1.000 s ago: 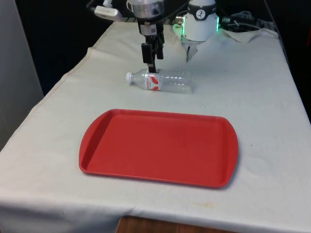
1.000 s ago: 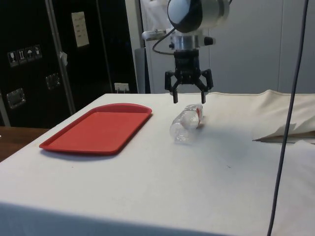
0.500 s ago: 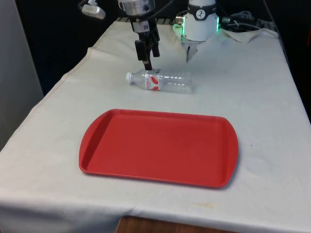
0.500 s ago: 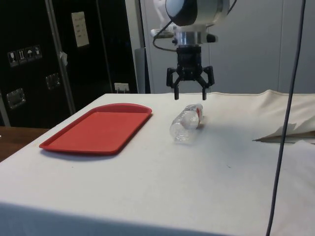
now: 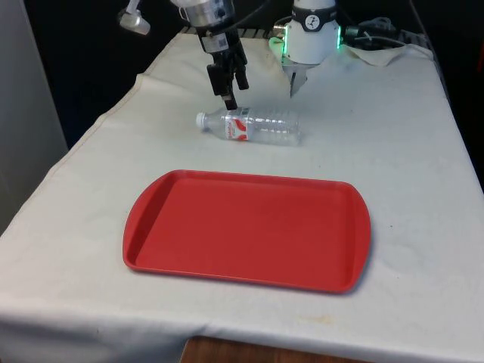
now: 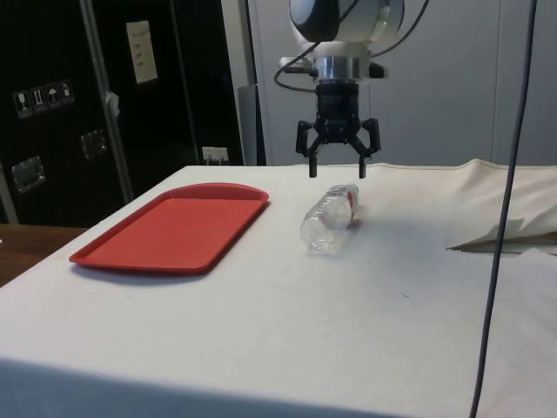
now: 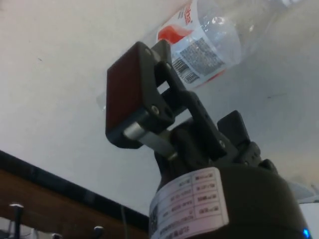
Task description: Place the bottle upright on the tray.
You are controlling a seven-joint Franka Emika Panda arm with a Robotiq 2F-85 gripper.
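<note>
A clear plastic bottle (image 5: 253,126) with a red-and-white label lies on its side on the white cloth, its cap toward the front view's left. In the side view the bottle (image 6: 330,218) lies to the right of the tray. The red tray (image 5: 247,229) rests flat nearer the front edge, with nothing on it. My gripper (image 5: 229,92) hangs open just above the bottle's label, holding nothing; the side view shows the gripper (image 6: 337,172) with both fingers spread above the bottle. In the wrist view one finger pad (image 7: 124,97) shows with the bottle's label (image 7: 199,42) beyond it.
The robot's white base (image 5: 311,34) stands at the table's far end. Crumpled cloth and cables (image 5: 382,38) lie at the far corner on the front view's right. A cable (image 6: 505,209) hangs down in the side view. The tray (image 6: 178,226) is near the table's edge there.
The gripper has shifted a little toward the front view's left, still over the bottle's label. It stays open. Bottle and tray have not moved.
</note>
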